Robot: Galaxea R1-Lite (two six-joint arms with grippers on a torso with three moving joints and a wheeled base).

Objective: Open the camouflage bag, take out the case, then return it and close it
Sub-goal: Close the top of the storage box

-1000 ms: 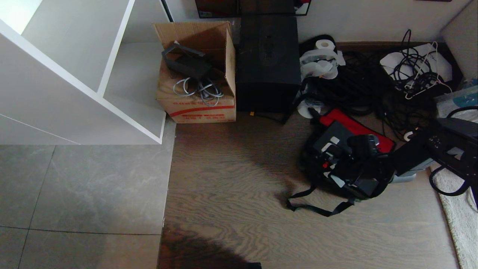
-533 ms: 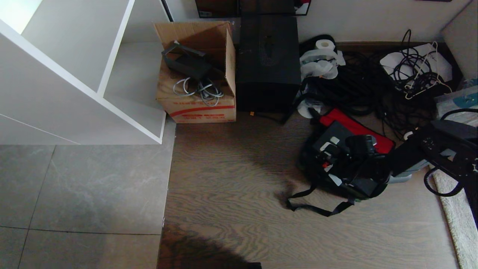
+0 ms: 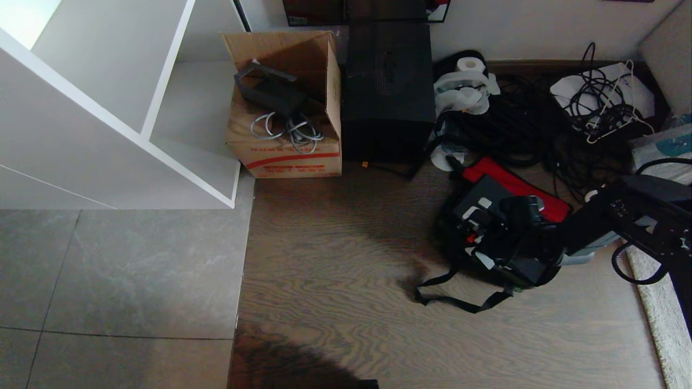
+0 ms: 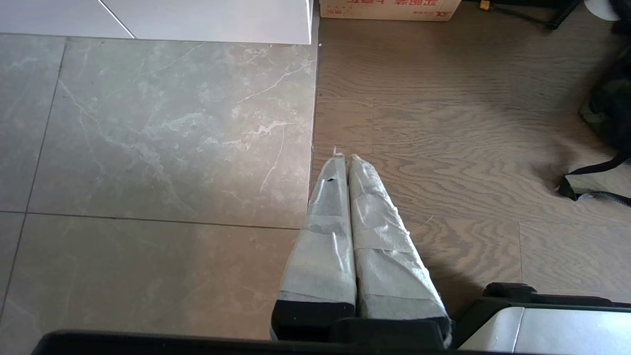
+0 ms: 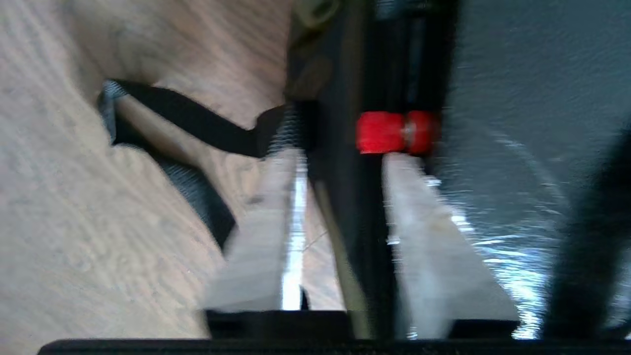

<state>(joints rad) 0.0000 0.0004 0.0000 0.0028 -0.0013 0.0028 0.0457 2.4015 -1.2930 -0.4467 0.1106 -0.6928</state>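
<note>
While the right arm reaches low, its end effector (image 5: 340, 162) straddles the case (image 5: 367, 207) edge, fingers apart.

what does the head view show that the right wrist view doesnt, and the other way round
Only the head view: the open brown cardboard box, the tall black box, the white shelf unit, tangled black cables and the bag's red lining.

Only the right wrist view: the right claw straddling the black rigid case's edge, its taped fingers on either side, just below the small red latch.

Both: the wood-grain floor, the bag's black strap and the case.
</note>
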